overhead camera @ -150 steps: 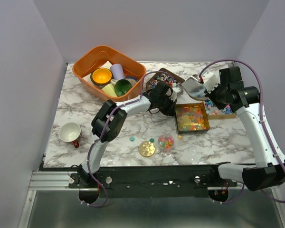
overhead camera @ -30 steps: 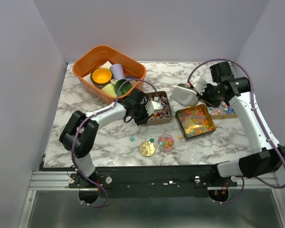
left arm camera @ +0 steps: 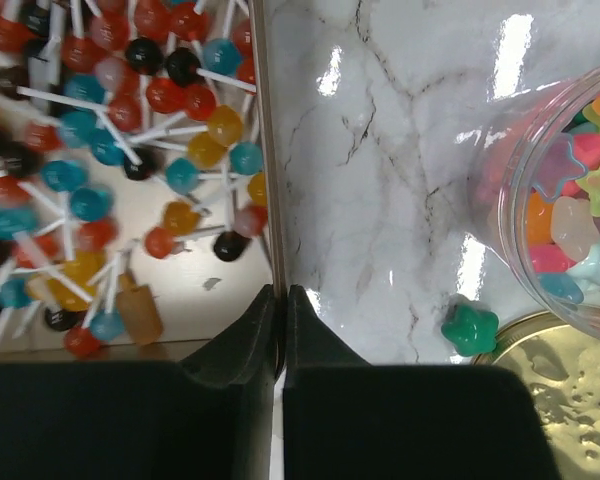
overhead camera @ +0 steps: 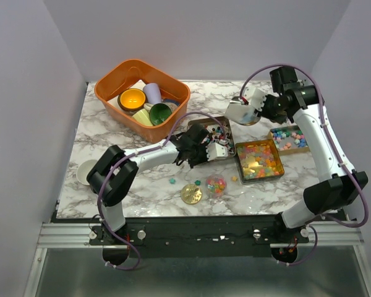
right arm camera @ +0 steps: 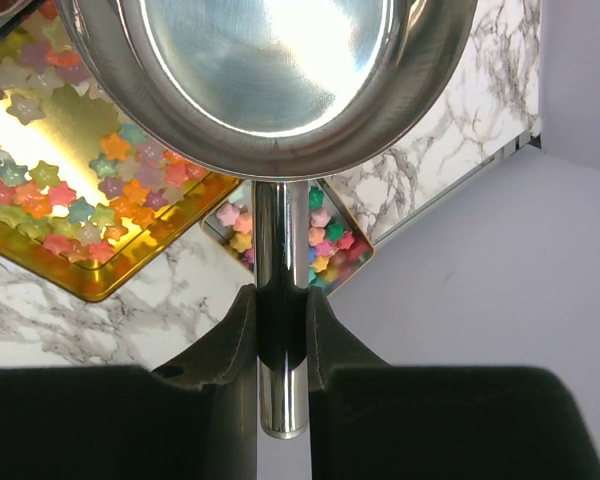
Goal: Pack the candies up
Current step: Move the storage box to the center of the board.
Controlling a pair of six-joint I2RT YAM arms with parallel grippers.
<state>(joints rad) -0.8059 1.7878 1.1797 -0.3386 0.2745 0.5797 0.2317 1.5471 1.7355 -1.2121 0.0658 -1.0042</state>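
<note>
My left gripper (overhead camera: 211, 148) is shut on the thin side wall of a brown tray (overhead camera: 226, 143) of lollipops (left arm camera: 130, 150); in the left wrist view the jaws (left arm camera: 278, 296) pinch that wall (left arm camera: 263, 150). My right gripper (overhead camera: 264, 106) is shut on the handle (right arm camera: 280, 250) of an empty steel scoop (overhead camera: 241, 111), held above the table's back right. Star candies (right arm camera: 40, 180) fill a gold tin (overhead camera: 240, 162) and a smaller tin (overhead camera: 273, 137). A clear round tub (overhead camera: 216, 184) holds more candies.
A gold disc (overhead camera: 191, 193) lies beside the tub. Loose candies (overhead camera: 172, 181) lie near it; a green one (left arm camera: 470, 328) shows in the left wrist view. An orange basket (overhead camera: 111, 80) of cups stands back left. A white cup (overhead camera: 85, 172) sits at the left, partly hidden.
My left gripper has dragged the lollipop tray to the right, up beside the gold tin. My right arm has moved the scoop back and slightly left. The gold tin has turned a little.
</note>
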